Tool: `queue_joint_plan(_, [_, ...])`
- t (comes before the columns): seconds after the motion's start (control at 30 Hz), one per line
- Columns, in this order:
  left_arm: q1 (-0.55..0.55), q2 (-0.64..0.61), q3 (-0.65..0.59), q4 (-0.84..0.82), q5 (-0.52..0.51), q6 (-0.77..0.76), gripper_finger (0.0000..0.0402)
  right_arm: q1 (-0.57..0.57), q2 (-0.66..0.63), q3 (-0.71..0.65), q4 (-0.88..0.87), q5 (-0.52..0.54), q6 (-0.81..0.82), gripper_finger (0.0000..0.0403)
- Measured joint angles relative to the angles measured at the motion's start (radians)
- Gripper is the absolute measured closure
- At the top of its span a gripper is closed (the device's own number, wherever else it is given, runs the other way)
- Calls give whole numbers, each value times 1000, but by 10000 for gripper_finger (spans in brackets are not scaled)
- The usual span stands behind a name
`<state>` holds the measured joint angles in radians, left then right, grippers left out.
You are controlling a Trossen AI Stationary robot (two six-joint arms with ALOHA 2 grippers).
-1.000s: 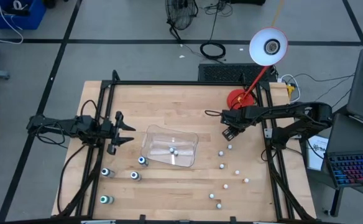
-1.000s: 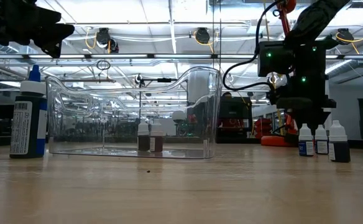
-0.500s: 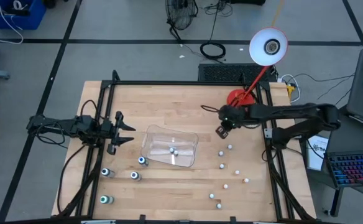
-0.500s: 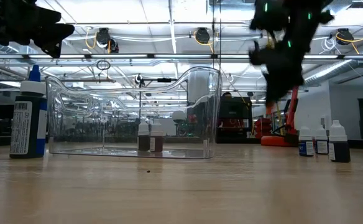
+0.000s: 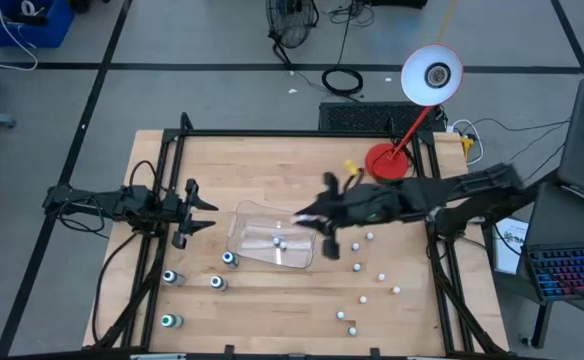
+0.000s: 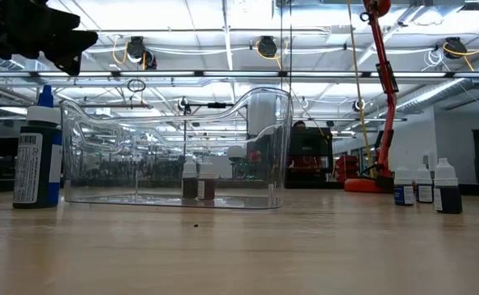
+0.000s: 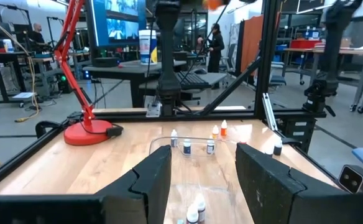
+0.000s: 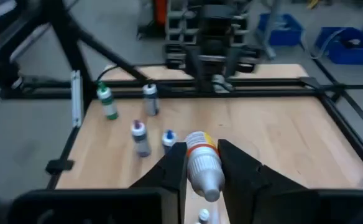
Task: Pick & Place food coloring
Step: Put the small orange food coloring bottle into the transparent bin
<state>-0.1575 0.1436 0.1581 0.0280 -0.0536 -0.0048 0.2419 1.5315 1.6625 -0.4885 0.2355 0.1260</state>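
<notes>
A clear tray (image 5: 272,236) stands mid-table with two tiny food coloring bottles (image 5: 279,242) upright in it; the low view shows the tray (image 6: 174,147) too. My right gripper (image 5: 310,216) hovers over the tray's right end, shut on a whitish bottle with an orange band (image 8: 203,165). My left gripper (image 5: 198,212) waits open and empty left of the tray; its wrist view (image 7: 200,180) shows the gap. Several more bottles stand on the table right of the tray (image 5: 369,237) and near its left front (image 5: 216,282). My right gripper pinches the bottle's two sides (image 8: 201,168) between its two fingers (image 8: 175,169). The fingers come from the table's right side, slanting down. The bottle is lifted clear, above the tray.
A red desk lamp's base (image 5: 384,160) stands at the far right. A black frame (image 5: 272,133) runs round the table. A larger blue-topped bottle (image 6: 36,147) stands by the tray's left end; three small ones (image 6: 424,184) stand to its right.
My right gripper has risen from among the bottles right of the tray, out of the low view, and gone toward the table's left edge with the bottle, to above the tray's right end.
</notes>
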Motion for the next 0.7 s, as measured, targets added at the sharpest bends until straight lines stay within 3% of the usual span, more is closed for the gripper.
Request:
queue_joint_plan(0.2, [0, 0, 0, 0, 0, 0, 219, 6, 340, 509, -344, 0, -22, 345])
queue_joint_plan(0.3, [0, 0, 0, 0, 0, 0, 220, -2, 478, 665, -508, -1, -23, 345])
queue_joint_plan(0.5, [0, 0, 0, -1, 0, 0, 220, -24, 632, 657, -662, -55, 13, 345])
queue_joint_plan(0.7, [0, 0, 0, -1, 0, 0, 220, -33, 712, 545, -664, -111, 22, 345])
